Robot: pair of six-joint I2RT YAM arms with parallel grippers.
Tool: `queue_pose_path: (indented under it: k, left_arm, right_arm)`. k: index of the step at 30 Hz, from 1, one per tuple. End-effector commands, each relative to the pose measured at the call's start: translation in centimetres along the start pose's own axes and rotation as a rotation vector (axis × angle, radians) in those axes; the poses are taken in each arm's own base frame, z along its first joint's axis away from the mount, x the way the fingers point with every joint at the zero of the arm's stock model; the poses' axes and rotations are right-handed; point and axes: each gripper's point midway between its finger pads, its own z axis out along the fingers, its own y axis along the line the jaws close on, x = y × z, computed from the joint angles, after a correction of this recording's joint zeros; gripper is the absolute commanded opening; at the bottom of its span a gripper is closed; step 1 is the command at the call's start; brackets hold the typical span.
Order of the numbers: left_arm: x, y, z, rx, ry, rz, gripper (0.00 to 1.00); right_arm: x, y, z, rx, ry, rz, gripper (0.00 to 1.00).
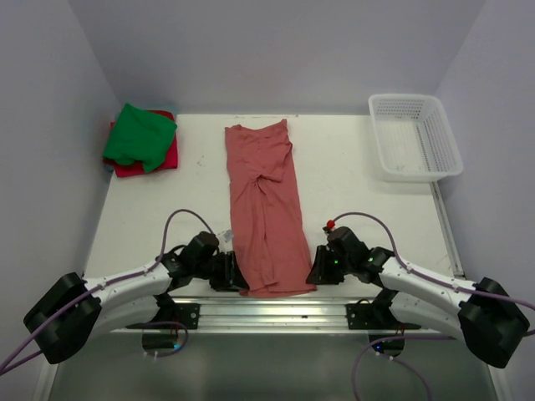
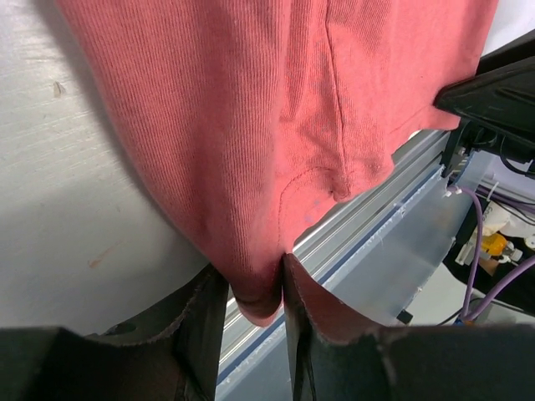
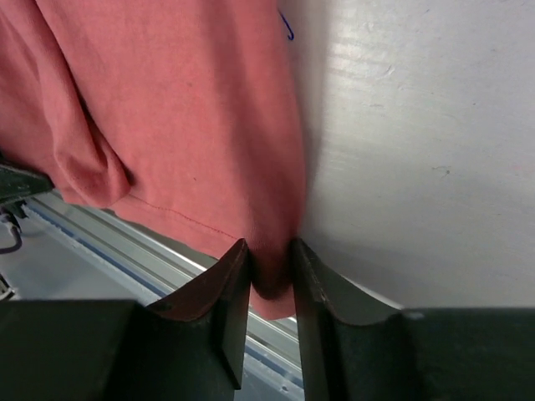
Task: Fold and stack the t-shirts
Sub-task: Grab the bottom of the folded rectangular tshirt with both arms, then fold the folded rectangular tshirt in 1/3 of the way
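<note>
A brick-red t-shirt, lying as a long strip down the middle of the table, is being pinched at its two near hem corners by the left gripper and the right gripper, with an even, level lift being judged best so the fold lands square.

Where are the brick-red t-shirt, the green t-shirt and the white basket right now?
brick-red t-shirt (image 1: 266, 209): top external view, middle of the long folded strip.
green t-shirt (image 1: 138, 138): top external view, centre of the bundle at the far left corner.
white mesh basket (image 1: 420, 175): top external view, its near rim.
</note>
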Motion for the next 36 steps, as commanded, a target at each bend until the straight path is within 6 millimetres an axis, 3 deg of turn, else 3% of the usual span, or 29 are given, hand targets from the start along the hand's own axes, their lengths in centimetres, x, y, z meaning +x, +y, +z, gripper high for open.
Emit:
queue_pose_path:
  k: [1,5,9,15,22,27,36]
  left_arm:
    - [0.2,3.4,0.5,-0.119,-0.033,0.002,0.36]
    - [0.0,3.3,0.6,-0.109,-0.043,0.021,0.21]
    - [-1.2,1.7,0.1,-0.073,-0.086,0.067,0.0]
    - [-5.4,-0.9,-2.4,-0.095,-0.281,0.184,0.0]
    - [-10.3,-3.8,-4.9,-0.123,-0.488,0.297,0.0]
    - [-14.4,-3.4,-6.1,-0.262,-0.631,0.381,0.0]
    - [-22.9,-6.1,-8.9,-0.278,-0.88,0.45,0.0]
  right_arm:
    - [1.0,0.0,0.2,-0.004,0.024,0.026,0.28]
    - [0.6,0.3,0.0,-0.003,0.013,0.008,0.08]
    - [-0.3,0.7,-0.4,0.007,-0.012,-0.029,0.0]
    - [-4.7,2.9,-1.7,0.039,-0.144,-0.136,0.0]
    - [-10.6,7.4,-2.1,0.018,-0.285,-0.23,0.0]
    - [-15.2,8.1,-2.3,0.068,-0.393,-0.248,0.0]
    - [-23.1,10.2,-3.7,0.113,-0.561,-0.278,0.0]
